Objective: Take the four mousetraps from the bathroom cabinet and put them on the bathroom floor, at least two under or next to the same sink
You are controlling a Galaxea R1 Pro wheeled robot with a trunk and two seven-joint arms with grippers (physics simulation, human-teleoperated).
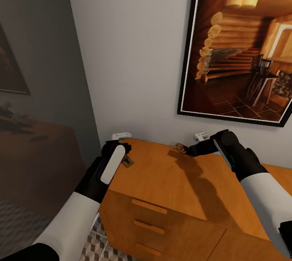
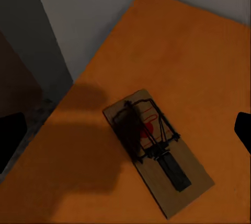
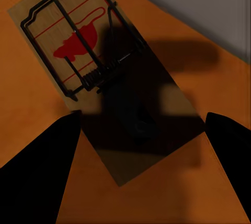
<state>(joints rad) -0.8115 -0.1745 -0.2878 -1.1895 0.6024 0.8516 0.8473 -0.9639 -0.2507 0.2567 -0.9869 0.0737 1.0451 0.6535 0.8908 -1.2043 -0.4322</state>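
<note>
Though shadow dims it, the mousetrap (image 3: 104, 72) seemingly lies between the right claw (image 3: 144, 169) tips.

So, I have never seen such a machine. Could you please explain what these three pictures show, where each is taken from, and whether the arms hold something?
It is a two-armed robot in a computer simulation. The big picture comes from a camera on its head, looking down over both arms at an orange-brown cabinet against a wall with a framed picture.

The other two pictures come from cameras near each arm's tool, looking along its fingers. The left tool hovers over one mousetrap lying flat on the cabinet top. The right tool is over a second mousetrap; its dark fingers stand apart on both sides of it.

Nothing is held yet: both traps rest on the wood, and both tools look open.
</note>
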